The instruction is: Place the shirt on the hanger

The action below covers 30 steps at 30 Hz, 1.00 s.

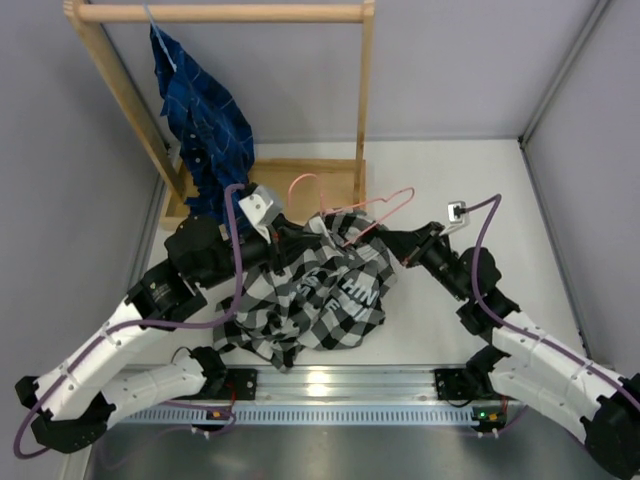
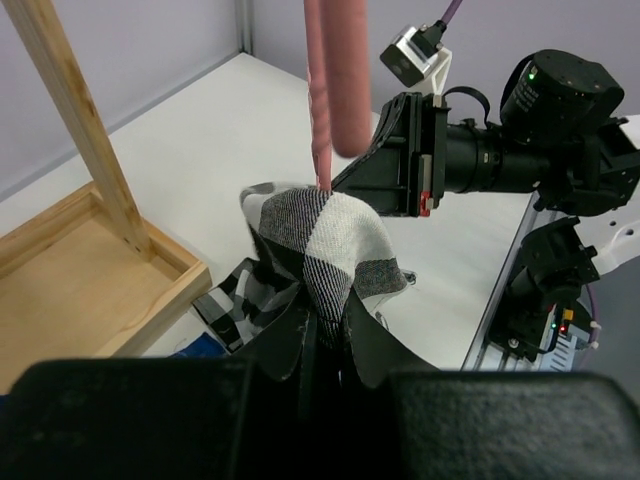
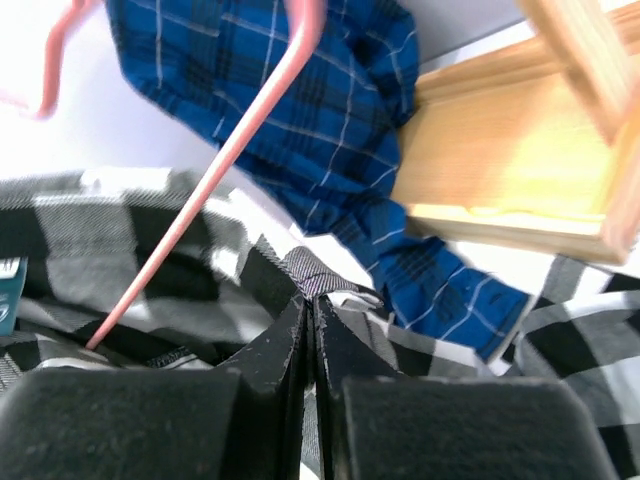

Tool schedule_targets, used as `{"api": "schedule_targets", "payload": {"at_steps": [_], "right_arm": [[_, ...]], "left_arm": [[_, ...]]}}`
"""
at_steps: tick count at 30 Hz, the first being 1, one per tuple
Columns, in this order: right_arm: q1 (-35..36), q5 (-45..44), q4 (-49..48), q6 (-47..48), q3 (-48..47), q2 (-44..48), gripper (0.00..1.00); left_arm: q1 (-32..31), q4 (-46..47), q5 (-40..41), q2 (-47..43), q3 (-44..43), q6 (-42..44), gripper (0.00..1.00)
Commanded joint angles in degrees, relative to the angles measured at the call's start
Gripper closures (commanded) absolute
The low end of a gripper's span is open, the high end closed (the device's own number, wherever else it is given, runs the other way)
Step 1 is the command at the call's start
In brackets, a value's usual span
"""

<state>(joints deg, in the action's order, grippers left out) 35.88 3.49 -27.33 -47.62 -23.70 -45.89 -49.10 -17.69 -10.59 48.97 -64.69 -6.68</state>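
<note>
Left claw (image 2: 322, 335), closest to its own lens, is clenched on a raised fold of the shirt (image 1: 320, 295); right claw (image 3: 311, 315) is shut tight too, with a strip of hem at its tips, seemingly pinched. Most of the shirt lies crumpled on the bench (image 1: 480, 180) between the arms, lettering up; its far edge is lifted at the two claws. Hanger (image 2: 338, 80) sits tilted over that far edge, hook toward the rack (image 1: 220, 12); one end of its wire runs down into the checked cloth, the rest stands bare; what holds it up I cannot tell. Blue shirt (image 1: 205, 120) hangs from the rack and trails onto its base, just beyond. By my reading the task is early to midway; the cloth is gripped and one hanger arm is perhaps inside, but neither shoulder is seated, the collar is not around the hook, and nothing is hung.
</note>
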Motion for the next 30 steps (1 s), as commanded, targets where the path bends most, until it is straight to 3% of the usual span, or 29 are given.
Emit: {"api": "schedule_targets", "payload": {"at_steps": [1, 9, 16, 24, 30], "right_arm": [[-5.18, 0.8, 3.6, 0.69, -3.01, 1.68, 1.0], [-12.23, 9.43, 8.68, 5.06, -8.45, -1.56, 1.0], [-16.1, 9.35, 17.47, 12.71, -17.67, -5.7, 1.0], [-15.84, 8.03, 27.24, 26.41, -31.21, -14.31, 1.0], [-10.67, 5.12, 33.57, 35.92, -38.16, -15.55, 1.0]], "left_arm": [[0.06, 0.12, 3.54, -3.35, 0.87, 1.14, 1.0], [0.06, -4.71, -2.32, -10.29, 7.64, -1.23, 1.0], [0.06, -17.36, -2.6, -11.27, 8.35, -0.71, 1.0], [0.06, -24.67, -0.13, -9.6, 5.71, 1.93, 1.0], [0.06, -26.78, -0.41, -3.45, 2.73, 2.91, 1.0]]}}
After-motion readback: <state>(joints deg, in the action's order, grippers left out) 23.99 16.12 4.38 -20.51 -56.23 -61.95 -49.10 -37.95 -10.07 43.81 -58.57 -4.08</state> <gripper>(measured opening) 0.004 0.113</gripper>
